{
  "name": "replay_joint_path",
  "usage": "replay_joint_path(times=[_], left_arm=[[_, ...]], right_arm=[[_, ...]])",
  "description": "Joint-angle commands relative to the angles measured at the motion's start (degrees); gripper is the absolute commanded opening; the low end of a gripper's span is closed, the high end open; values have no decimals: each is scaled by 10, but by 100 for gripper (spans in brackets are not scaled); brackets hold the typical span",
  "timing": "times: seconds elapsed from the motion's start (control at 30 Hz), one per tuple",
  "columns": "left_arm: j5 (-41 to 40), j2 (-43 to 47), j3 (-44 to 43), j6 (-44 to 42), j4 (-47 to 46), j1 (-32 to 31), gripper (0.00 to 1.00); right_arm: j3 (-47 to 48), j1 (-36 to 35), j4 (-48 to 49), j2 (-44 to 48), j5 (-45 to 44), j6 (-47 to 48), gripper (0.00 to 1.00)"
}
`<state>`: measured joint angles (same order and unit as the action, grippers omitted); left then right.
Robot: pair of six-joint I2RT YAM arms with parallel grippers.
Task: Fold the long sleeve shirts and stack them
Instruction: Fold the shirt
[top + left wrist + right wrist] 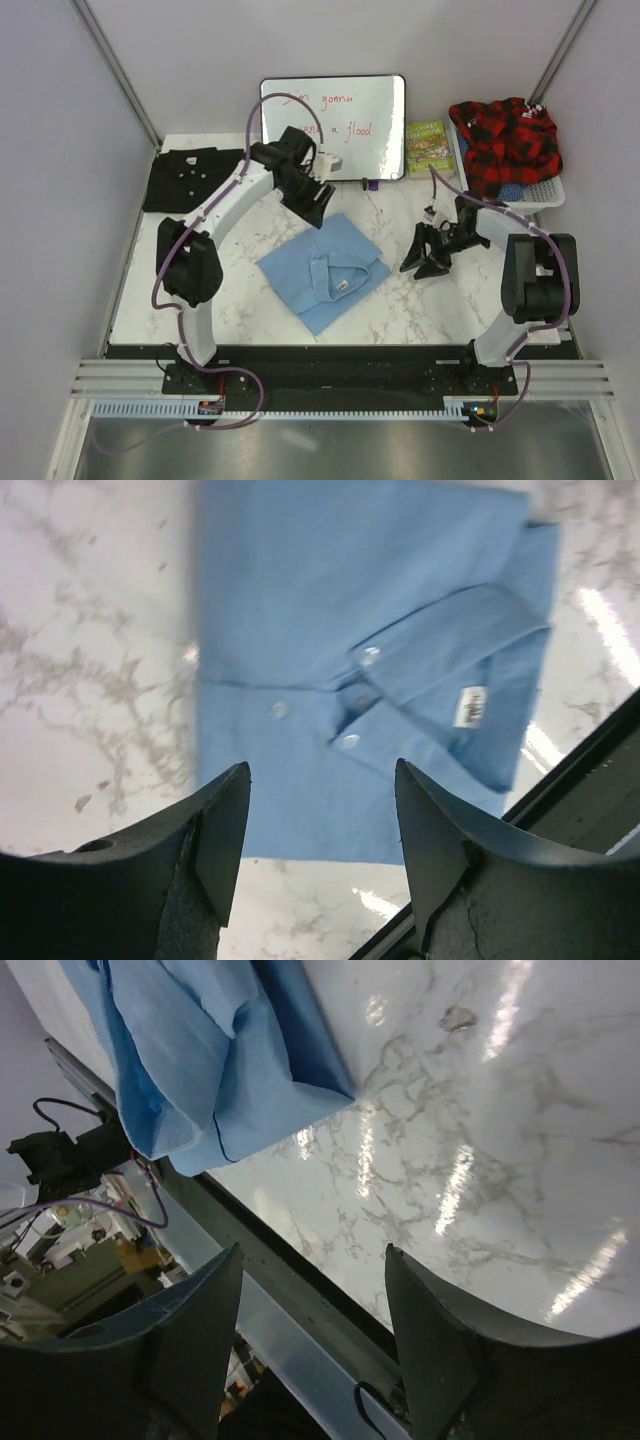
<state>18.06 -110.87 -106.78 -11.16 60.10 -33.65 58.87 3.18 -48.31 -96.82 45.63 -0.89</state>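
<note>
The light blue shirt lies folded into a compact square in the middle of the marble table, collar up; it fills the left wrist view and shows at the top left of the right wrist view. The black shirt lies folded at the far left of the table. My left gripper is open and empty, hovering just beyond the blue shirt's far edge. My right gripper is open and empty above bare table to the right of the blue shirt.
A whiteboard with red writing stands at the back. A green book lies to its right. A white basket at the far right holds a red and black plaid garment. The table's front edge is near.
</note>
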Motion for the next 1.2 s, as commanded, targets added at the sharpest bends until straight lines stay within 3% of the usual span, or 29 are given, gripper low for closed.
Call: replay_joint_path(times=[0.0,0.13,0.3,0.43,0.53,0.63,0.7,0.77,0.93,1.1,1.17], left_arm=[[33,-8,39,-30,-29,58,66],[72,-12,59,-8,-31,118,65],[98,31,104,0,-40,154,66],[94,56,147,-11,-60,169,66],[120,67,184,-32,-74,171,60],[179,79,227,-53,-98,165,57],[166,79,260,-72,-113,155,53],[139,73,284,-79,-142,145,50],[87,35,327,-96,-177,111,42],[77,44,397,-54,-210,-2,33],[103,37,415,1,-212,-41,29]], right_arm=[[3,-68,59,-28,45,-54,65],[43,-124,77,-100,26,-63,56],[91,-131,103,-154,-6,-95,48],[138,-146,109,-194,-54,-102,28],[217,-154,111,-230,-114,-52,12],[347,-197,97,-274,-176,63,9],[421,-215,89,-284,-193,107,13],[455,-218,75,-281,-183,97,23],[398,-180,51,-206,-186,85,50],[328,-129,4,-152,-161,77,50],[284,-118,-1,-136,-136,68,50]])
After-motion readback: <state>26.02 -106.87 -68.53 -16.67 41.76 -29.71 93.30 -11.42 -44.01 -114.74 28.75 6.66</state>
